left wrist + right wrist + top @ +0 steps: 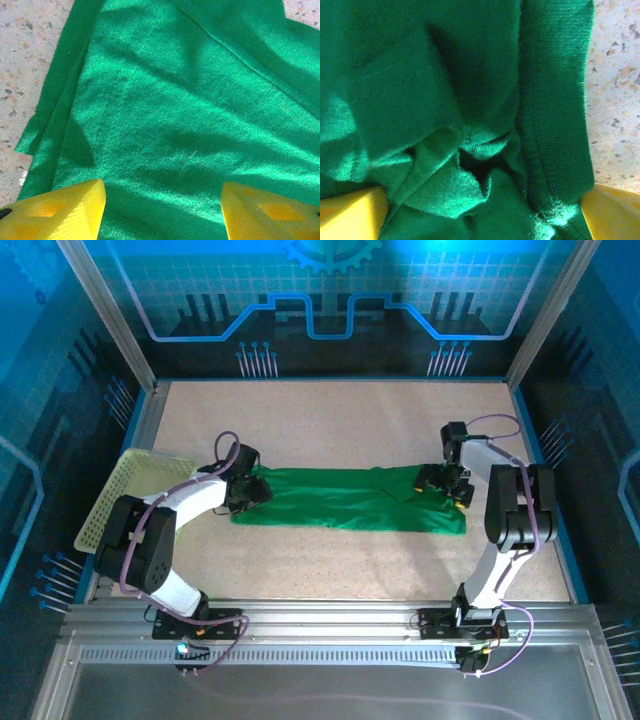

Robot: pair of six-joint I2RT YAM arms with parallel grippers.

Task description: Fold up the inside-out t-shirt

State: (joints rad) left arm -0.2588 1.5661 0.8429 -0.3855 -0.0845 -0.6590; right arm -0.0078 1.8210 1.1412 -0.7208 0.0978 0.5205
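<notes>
Bright overhead light; dark shadows in t-shirt (445, 100) folds; wrist close-ups soft.

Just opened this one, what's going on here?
Two arms are working on a green shirt laid out as a long strip across the table. The left arm has its jaws open over the shirt's left end, where the cloth lies flat. The right arm is at the right end, jaws open around bunched folds. Neither seems to grip it.

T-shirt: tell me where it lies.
In the top view the t-shirt lies stretched across mid-table, its ends at the left tool and the right tool.
</notes>
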